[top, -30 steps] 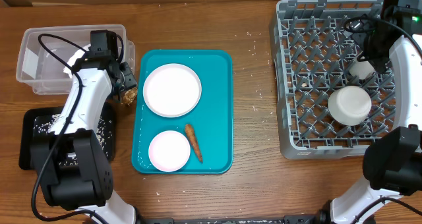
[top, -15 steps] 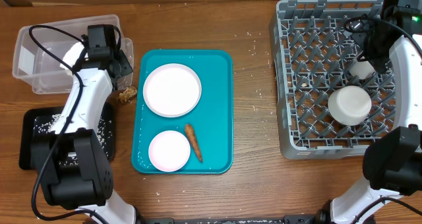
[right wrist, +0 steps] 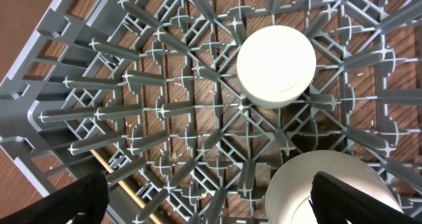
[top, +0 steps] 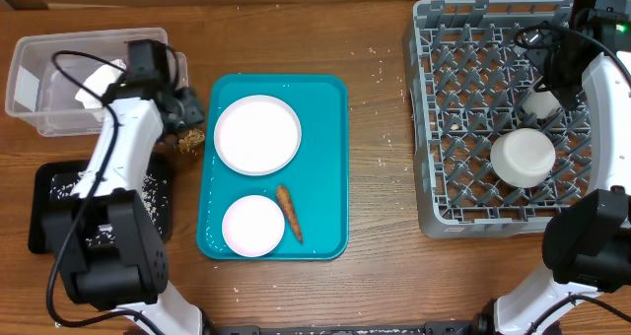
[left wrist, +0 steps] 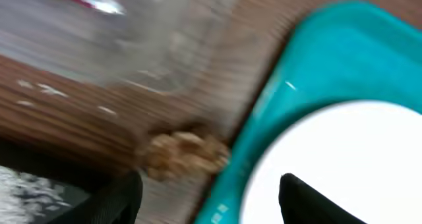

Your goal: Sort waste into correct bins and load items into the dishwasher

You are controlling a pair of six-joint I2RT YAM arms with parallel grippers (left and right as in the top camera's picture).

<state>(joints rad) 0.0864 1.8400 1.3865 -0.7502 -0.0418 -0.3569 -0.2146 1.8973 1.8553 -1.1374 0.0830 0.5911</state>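
L gripper (left wrist: 210, 201) spread, empty, over lump (left wrist: 184, 155). I see the lump on table (top: 375, 276) betw. tub (top: 59, 49) & teal tray (top: 330, 158). R gripper (right wrist: 211, 207) spread, empty, over rack (top: 434, 99) w/ cup (right wrist: 275, 66) & bowl (top: 523, 157) in it. Carrot (top: 289, 213) on teal tray, beside small plate (top: 252, 225).

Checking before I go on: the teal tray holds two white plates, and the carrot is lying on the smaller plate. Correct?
Not quite. The carrot is not on the smaller plate; it lies on the bare floor of the teal tray, just to that plate's right. The overhead view shows this. The tray does hold two white plates, with the larger plate at its far end.
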